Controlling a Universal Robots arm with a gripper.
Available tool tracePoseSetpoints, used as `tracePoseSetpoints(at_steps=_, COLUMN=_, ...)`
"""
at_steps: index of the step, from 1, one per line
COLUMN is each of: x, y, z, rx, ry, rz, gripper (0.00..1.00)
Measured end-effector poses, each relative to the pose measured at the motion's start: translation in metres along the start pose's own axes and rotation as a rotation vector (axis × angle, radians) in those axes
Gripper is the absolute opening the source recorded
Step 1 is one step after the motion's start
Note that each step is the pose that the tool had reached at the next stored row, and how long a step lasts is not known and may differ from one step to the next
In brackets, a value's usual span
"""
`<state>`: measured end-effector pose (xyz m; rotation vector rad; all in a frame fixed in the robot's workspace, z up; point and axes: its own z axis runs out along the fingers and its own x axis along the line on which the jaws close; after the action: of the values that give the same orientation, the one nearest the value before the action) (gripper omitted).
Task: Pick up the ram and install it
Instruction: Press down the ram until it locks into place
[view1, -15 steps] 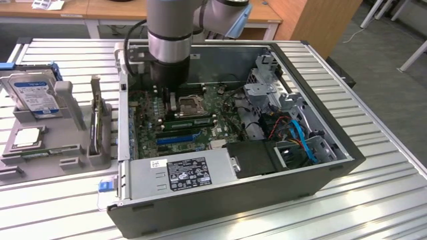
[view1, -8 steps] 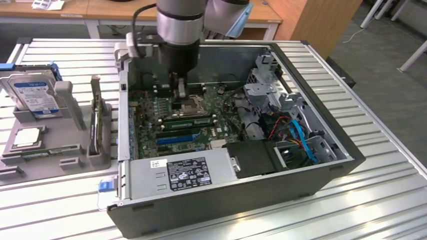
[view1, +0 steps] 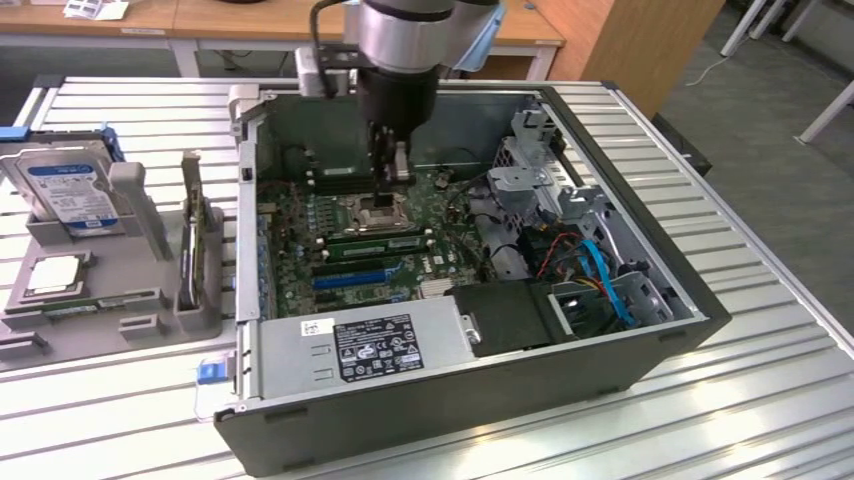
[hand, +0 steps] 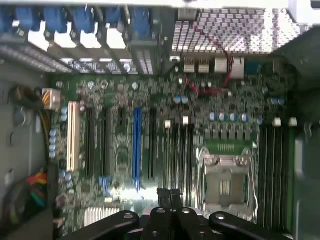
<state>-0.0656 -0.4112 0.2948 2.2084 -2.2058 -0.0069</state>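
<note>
Your gripper (view1: 396, 193) is down inside the open computer case (view1: 641, 345), hanging over the motherboard (view1: 300, 235) just above the processor socket (view1: 383, 214), towards the far wall of the case. In the wrist view the gripper (hand: 170, 194) has its two dark fingers (hand: 163, 196) pressed together with nothing showing between them, so you are carrying nothing. They hang between the long dark slots beside the blue slot (hand: 136, 150) and the silver processor socket (hand: 225, 182). The bank of long dark memory slots (hand: 275, 170) runs on the other side of that socket. The ram (view1: 100, 302) looks to be the narrow green strip lying low in the grey holder (view1: 134, 190). That holder stands on the table (view1: 747, 400) near its edge at the exterior view's left, well apart from your gripper and outside the case. It is small there, so you cannot make out its label. In the same holder, the square silver processor chip (view1: 54, 272) lies just behind it, the hard drive (view1: 67, 190) stands at the far end, and a dark expansion card (view1: 198, 250) stands upright nearest the case.
</note>
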Motion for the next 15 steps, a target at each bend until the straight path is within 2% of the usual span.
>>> tracePoseSetpoints(at_steps=5, x=0.0, y=-0.0073, z=-0.0224, rx=-0.0035, ry=0.0039, rz=0.001, gripper=0.11)
tracePoseSetpoints(at_steps=9, x=0.0, y=-0.0098, z=-0.0405, rx=-0.006, ry=0.0056, rz=0.001, gripper=0.11)
tracePoseSetpoints(at_steps=15, x=0.0, y=-0.0098, z=-0.0413, rx=-0.0062, ry=0.0056, rz=0.001, gripper=0.11)
